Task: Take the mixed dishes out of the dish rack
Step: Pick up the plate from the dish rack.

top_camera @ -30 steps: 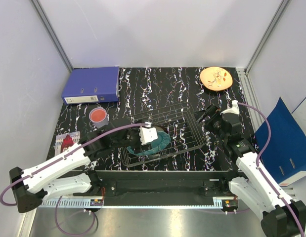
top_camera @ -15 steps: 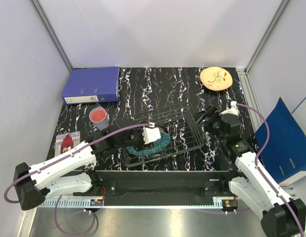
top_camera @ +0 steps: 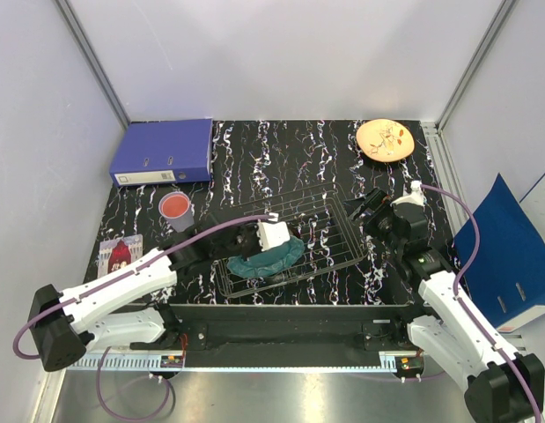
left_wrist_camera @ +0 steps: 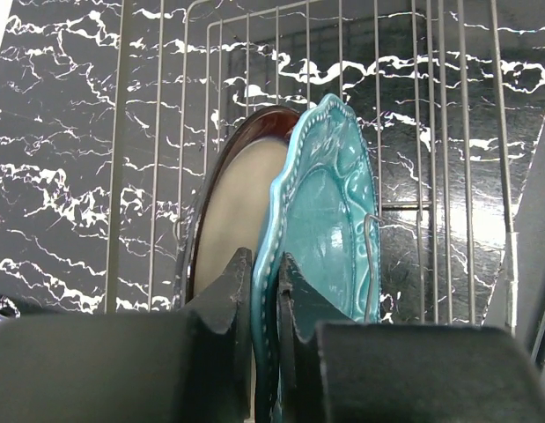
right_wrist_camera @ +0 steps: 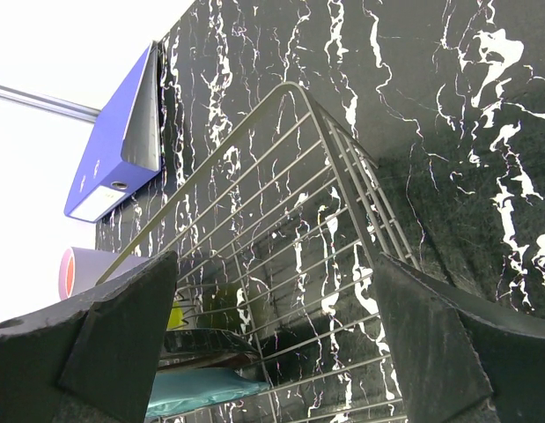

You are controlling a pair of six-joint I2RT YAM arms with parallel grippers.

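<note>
In dish rack: teal scalloped plate and cream bowl on edge, side by side, straight ahead of left gripper. Its jaws are pinched on the plate's near rim, one finger between plate and bowl. Jaws of right gripper wide, empty; rack corner just ahead.

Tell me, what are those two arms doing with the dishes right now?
Left gripper shut on teal plate rim, in the dish rack. Right gripper open, empty. Cream bowl close against the plate.
</note>
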